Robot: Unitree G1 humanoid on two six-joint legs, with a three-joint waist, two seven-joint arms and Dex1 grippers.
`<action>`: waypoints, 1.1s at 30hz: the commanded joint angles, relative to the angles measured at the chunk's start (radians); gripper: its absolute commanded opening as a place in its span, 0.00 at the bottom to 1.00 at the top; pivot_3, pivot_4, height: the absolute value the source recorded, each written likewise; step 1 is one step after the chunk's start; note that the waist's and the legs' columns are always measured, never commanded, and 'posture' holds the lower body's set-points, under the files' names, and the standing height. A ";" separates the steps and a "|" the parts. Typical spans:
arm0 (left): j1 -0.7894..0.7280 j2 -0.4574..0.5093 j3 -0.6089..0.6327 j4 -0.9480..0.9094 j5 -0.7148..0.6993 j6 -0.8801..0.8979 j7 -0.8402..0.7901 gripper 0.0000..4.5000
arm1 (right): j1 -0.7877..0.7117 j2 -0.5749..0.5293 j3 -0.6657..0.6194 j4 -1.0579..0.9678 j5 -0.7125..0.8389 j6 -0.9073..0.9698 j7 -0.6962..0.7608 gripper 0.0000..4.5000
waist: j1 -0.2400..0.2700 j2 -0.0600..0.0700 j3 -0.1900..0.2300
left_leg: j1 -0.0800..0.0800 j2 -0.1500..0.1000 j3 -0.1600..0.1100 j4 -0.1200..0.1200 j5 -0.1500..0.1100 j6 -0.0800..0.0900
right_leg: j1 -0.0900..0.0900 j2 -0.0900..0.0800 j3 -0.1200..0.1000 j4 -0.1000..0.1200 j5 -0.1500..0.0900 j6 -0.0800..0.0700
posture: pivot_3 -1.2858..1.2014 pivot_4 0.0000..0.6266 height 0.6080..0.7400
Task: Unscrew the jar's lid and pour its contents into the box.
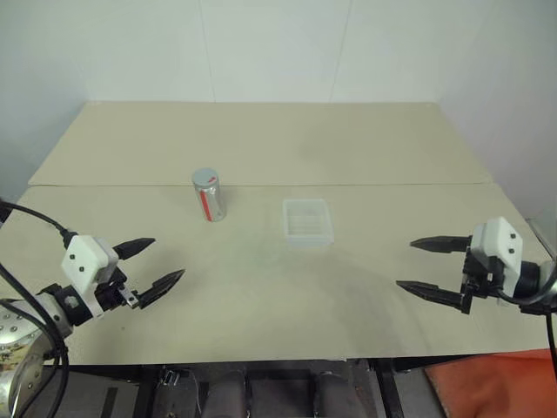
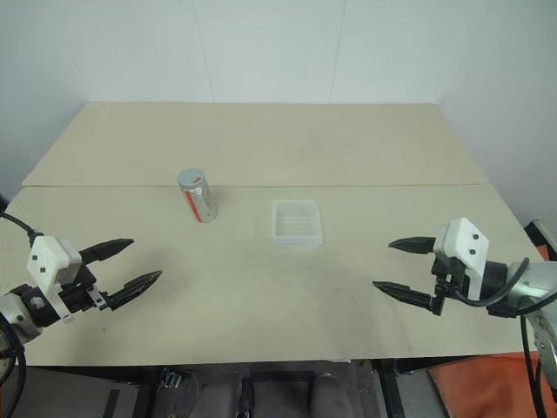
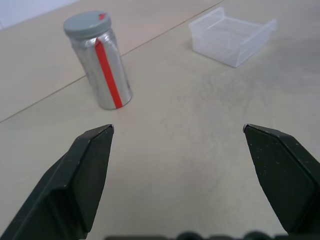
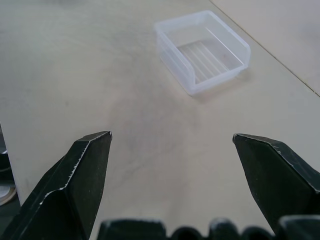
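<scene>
A pale beige tabletop (image 1: 261, 139) made of 2 boards meeting at a straight seam runs up to plain white walls. At the near left edge the left gripper (image 1: 158, 265) hovers well above the surface with its 2 black fingers spread wide and nothing between them, pointing inward toward the middle of the table. Further in and to the right of it, well apart from its fingertips, stands the small silvery-grey cylindrical jar (image 1: 209, 196) with a vertical red stripe down its side, upright just on the near side of the seam. The round flat grey lid (image 3: 87, 24) with a small red mark sits closed on top of the jar. To the right of the jar, near but not touching it, lies the small shallow rectangular box (image 1: 308, 220) of clear colourless plastic with a ribbed bottom, open side up and holding nothing. At the near right edge the right gripper (image 1: 416, 265) also hangs over the table, its 2 black fingers parted fully and gripping nothing, pointing inward, well apart from the box.
</scene>
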 commanded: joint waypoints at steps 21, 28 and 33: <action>-0.357 -0.233 -0.255 0.311 0.315 -0.221 0.293 1.00 | -0.052 0.099 0.056 -0.147 -0.032 0.042 -0.267 1.00 | 0.001 0.000 0.000 | -0.002 -0.001 -0.001 0.000 0.000 0.000 | 0.000 0.000 0.000 0.000 0.001 0.001 | 0.52 0.24 1.00; -0.505 -0.360 -0.306 0.552 0.414 -0.409 0.414 1.00 | -0.076 0.198 0.170 -0.263 -0.036 0.105 -0.393 1.00 | 0.000 0.000 0.000 | -0.003 -0.001 -0.002 0.001 0.001 -0.001 | -0.001 0.000 0.000 0.001 0.001 0.001 | 0.52 0.24 1.00; -0.589 -0.399 -0.328 0.706 0.417 -0.478 0.405 1.00 | -0.051 0.194 0.167 -0.286 -0.041 0.111 -0.407 1.00 | 0.004 0.000 0.000 | -0.004 -0.002 -0.001 0.001 0.000 0.000 | -0.002 -0.001 -0.001 0.000 0.001 0.001 | 0.52 0.24 1.00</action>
